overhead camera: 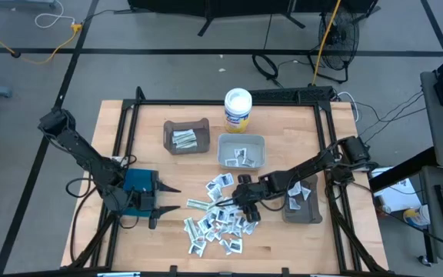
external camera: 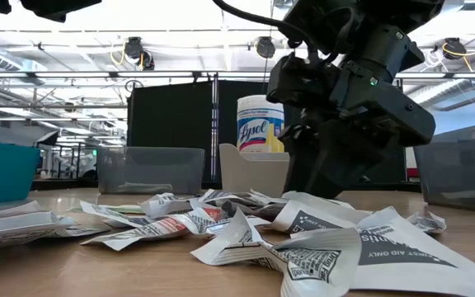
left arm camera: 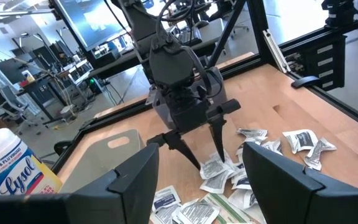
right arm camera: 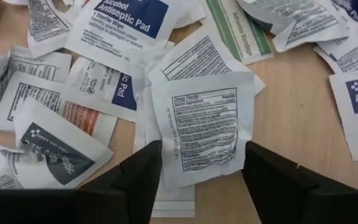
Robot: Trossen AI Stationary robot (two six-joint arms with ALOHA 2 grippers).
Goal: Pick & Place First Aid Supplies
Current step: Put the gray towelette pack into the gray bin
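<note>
Packets of first aid supplies, small flat white paper and foil sachets with blue, green and red print [overhead camera: 218, 215], are heaped loosely on the pale wooden desk [overhead camera: 283, 238], many of them overlapping. A few have been sorted into the brown bin [overhead camera: 187, 137], the light grey bin [overhead camera: 241, 151] and the dark grey bin [overhead camera: 302, 201].

The right pincer [overhead camera: 246, 211] is lowered over the heap, its dark fingers parted and straddling one white packet printed with fine black text [right arm camera: 204, 127]; nothing is gripped yet. The left pincer [overhead camera: 168, 198] is held open and empty beside the heap, at the desk's left.

Several risks are judged likely. The straddled packet lies on top of others, so two or three could be pinched together and carried to the wrong bin. The sachets are thin, smooth and slightly crinkled, with raised, curled edges; a fingertip could slide over the flat face instead of under it, or push the packet aside on the smooth wood. A shallow pinch on a slippery foil edge could also let the packet drop in transit. Neighbouring packets could be scattered by the closing fingers.

A white round tub with a blue-yellow label [overhead camera: 238, 108] stands behind the bins, well apart from the work.
</note>
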